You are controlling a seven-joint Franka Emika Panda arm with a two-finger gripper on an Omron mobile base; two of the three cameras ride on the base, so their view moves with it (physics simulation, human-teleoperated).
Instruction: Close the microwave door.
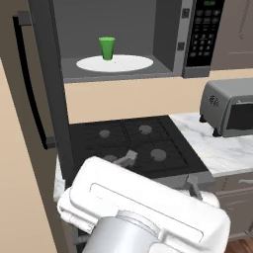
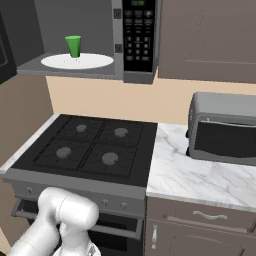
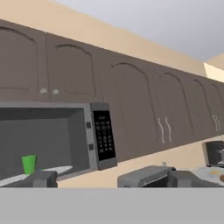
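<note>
you see the large dark grey microwave door (image 1: 47, 84) standing wide open, swung out to the left of the cavity, with its long thin black bar handle (image 1: 29, 84) running down the outer face in the left base view. inside the open grey microwave cavity (image 1: 113, 37) a small green cup (image 1: 106, 48) stands upright on the round white turntable plate (image 1: 114, 63). the black keypad panel (image 2: 138, 34) sits on the cavity's right side. below it lies the black four-burner gas cooktop (image 2: 90, 145), and to its right the white marble surface (image 2: 200, 175) carries a small silver toaster oven with a dark glass front (image 2: 222, 127). your white arm (image 1: 143, 212) sits low in front of the stove. in the hand view the pincer (image 3: 107, 180) points up toward the microwave and the brown upper cabinets (image 3: 131, 105), well apart from the door; its two dark fingertips (image 3: 41, 178) stand far apart with nothing between them.
</note>
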